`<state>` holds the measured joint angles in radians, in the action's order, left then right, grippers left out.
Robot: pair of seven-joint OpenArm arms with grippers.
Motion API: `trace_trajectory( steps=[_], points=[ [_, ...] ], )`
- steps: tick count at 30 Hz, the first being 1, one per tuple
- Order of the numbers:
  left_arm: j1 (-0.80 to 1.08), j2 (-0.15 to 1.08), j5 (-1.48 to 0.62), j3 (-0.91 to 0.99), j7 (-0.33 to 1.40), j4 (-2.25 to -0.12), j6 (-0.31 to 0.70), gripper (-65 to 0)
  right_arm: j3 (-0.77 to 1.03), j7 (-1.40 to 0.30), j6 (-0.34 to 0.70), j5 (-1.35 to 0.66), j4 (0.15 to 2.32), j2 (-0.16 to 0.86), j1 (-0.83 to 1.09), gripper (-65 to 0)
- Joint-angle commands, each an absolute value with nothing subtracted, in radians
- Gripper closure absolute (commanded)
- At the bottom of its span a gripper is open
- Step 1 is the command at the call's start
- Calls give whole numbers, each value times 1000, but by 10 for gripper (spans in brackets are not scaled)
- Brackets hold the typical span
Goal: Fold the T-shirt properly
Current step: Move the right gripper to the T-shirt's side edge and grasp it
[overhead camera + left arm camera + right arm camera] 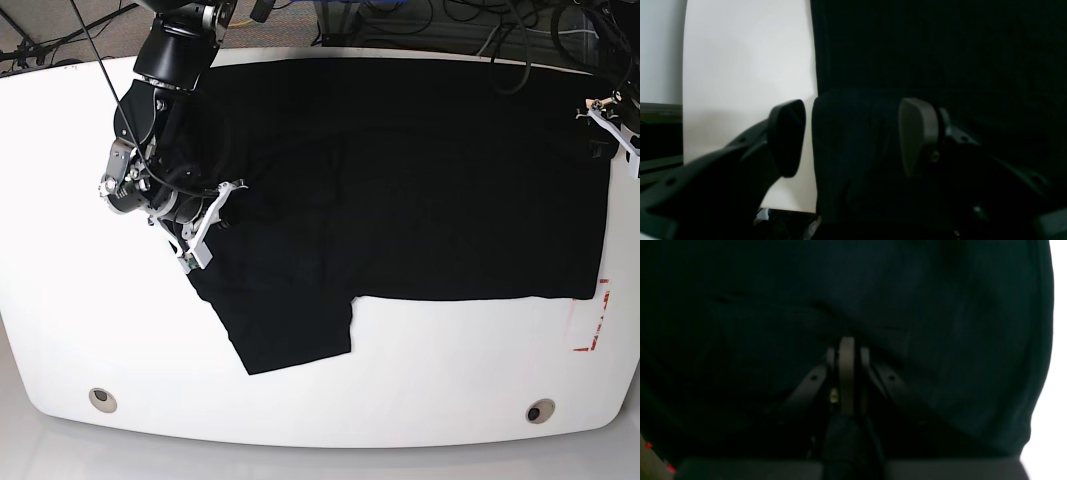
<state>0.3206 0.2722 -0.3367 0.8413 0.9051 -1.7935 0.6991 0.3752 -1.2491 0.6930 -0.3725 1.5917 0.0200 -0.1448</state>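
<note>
while the right gripper (847,373) shows its jaws pressed together in the right wrist view, black cloth bunches just past their tips, and it looks pinched there, though the fabric is too dark to make out the fold between the pads. the t-shirt (400,180) lies spread on the white table (450,370), plain black with no print showing. taking the table's near edge as the landmark, a sleeve (290,330) juts toward that edge at the base view's left, ending in a slanted hem; the straight lower hem runs parallel to the near edge from the sleeve across to the base view's right. the shirt's long axis runs side to side along the table, and its far edge reaches almost to the table's back edge.

the right arm (165,110) comes down from the table's back edge at the base view's left and bends over the cloth's left border, wrist well above the surface.

in the left wrist view the left gripper (853,136) stands with its fingers (918,136) well apart, straddling a folded edge of the black cloth where it meets bare table. neither pad can be seen pressing the fabric. in the base view only a small part of that arm shows, at the right margin near the table's back edge, beside the shirt's right end.
</note>
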Motion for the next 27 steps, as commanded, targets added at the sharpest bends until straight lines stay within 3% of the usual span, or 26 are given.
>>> trace_trajectory(
  steps=[1, 6, 8, 10, 14, 21, 27],
  points=[
    [318, 291, -344, 846, 891, -1808, 698, -397, 378, -1228, 698, -387, 1573, 50, -183, 0],
    [321, 291, -344, 846, 891, -1808, 698, -397, 378, -1211, 698, -386, 1540, 91, -217, -36],
    [321, 291, -344, 846, 891, -1808, 698, -397, 378, -1211, 698, -386, 1534, 110, -223, -101],
    [321, 291, -344, 846, 891, -1808, 698, -397, 380, -1208, 698, -386, 1535, 122, -223, -238],
    [320, 291, -344, 846, 891, -1808, 698, -397, 420, -1207, 698, -386, 1532, 160, -243, -417],
    [298, 291, -346, 845, 891, -1808, 698, -397, 449, -1161, 698, -384, 1517, 197, -292, -438],
    [260, 291, -343, 846, 891, -1808, 698, -397, 449, -1032, 698, -387, 1322, 236, -369, -438]
  ],
)
